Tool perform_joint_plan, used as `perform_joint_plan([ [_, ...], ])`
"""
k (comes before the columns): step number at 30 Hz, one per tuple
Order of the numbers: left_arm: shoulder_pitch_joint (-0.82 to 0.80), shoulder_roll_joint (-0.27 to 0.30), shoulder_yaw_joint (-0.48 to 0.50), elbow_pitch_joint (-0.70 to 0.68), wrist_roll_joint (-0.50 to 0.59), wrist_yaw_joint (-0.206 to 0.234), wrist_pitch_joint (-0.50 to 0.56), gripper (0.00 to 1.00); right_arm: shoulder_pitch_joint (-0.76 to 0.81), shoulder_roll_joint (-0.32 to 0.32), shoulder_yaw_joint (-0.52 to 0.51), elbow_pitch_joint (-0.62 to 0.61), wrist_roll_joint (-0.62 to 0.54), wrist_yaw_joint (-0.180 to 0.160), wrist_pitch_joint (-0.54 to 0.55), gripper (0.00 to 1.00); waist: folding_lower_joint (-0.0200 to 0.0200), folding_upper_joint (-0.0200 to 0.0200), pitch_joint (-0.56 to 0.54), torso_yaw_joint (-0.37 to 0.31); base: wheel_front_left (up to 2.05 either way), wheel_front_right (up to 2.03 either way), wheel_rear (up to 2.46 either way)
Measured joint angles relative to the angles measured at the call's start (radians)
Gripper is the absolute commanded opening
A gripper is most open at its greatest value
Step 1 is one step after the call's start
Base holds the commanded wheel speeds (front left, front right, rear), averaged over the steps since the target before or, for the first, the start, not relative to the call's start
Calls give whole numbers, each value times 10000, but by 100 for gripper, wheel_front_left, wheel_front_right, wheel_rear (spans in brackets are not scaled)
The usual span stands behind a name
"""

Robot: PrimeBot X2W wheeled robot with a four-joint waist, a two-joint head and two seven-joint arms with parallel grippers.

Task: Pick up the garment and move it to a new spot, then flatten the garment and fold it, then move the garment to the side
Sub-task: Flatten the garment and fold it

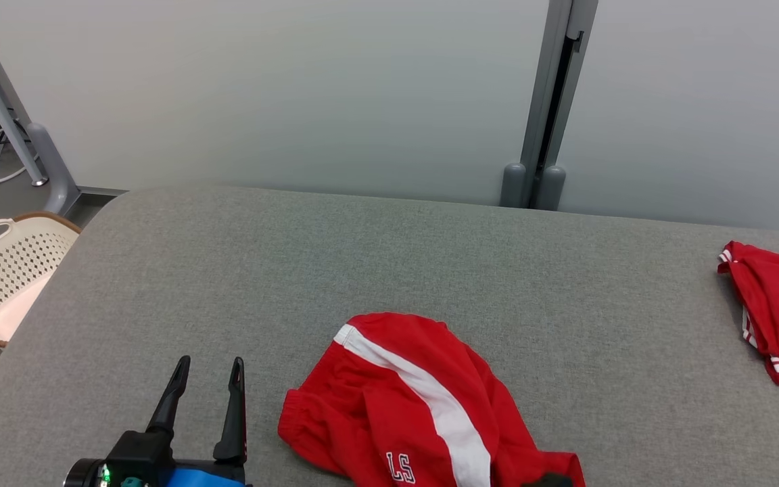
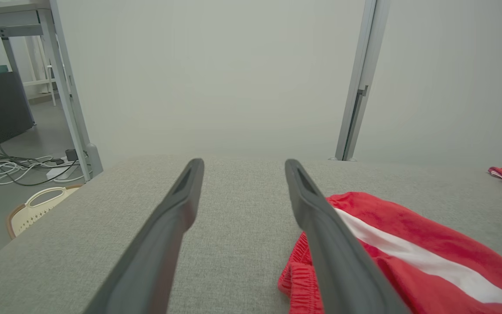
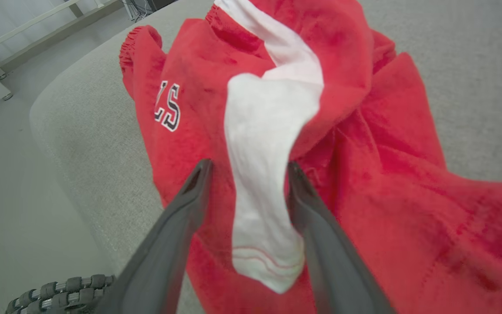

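The garment (image 1: 423, 406) is a pair of red shorts with a white side stripe and "LS" lettering. It lies crumpled near the front edge of the grey table (image 1: 389, 257). My left gripper (image 1: 210, 363) hovers open just left of it, nothing between its fingers; in the left wrist view the left gripper (image 2: 244, 163) has the garment (image 2: 408, 244) beside its right finger. In the right wrist view my right gripper (image 3: 249, 165) is open above the garment (image 3: 364, 131), and its fingers straddle a raised fold of the white stripe (image 3: 259, 144).
A second red garment (image 1: 778, 311) lies folded at the table's far right edge. A cream perforated basket (image 1: 4, 270) stands on the floor off the table's left side. Cables (image 2: 20, 168) lie on the floor by a grey frame leg.
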State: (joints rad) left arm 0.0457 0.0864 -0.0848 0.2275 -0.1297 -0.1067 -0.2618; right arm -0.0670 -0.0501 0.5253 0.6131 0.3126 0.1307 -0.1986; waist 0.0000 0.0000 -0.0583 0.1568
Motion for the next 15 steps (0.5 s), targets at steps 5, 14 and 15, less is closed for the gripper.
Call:
perform_joint_plan([
  [5,-21,-56,21,12,69,-38,2,100,-789,15,73,537,318,0,-322,0,0,0,68,62,0,0,0],
  [14,-124,-169,0,61,94,-86,0,100,-3151,-924,-941,1225,-393,2,-570,0,0,0,216,160,0,0,0],
  [15,-155,-180,-48,84,100,-90,2,100,-3448,-1045,-957,1313,-443,2,-581,0,0,0,236,208,0,0,0],
])
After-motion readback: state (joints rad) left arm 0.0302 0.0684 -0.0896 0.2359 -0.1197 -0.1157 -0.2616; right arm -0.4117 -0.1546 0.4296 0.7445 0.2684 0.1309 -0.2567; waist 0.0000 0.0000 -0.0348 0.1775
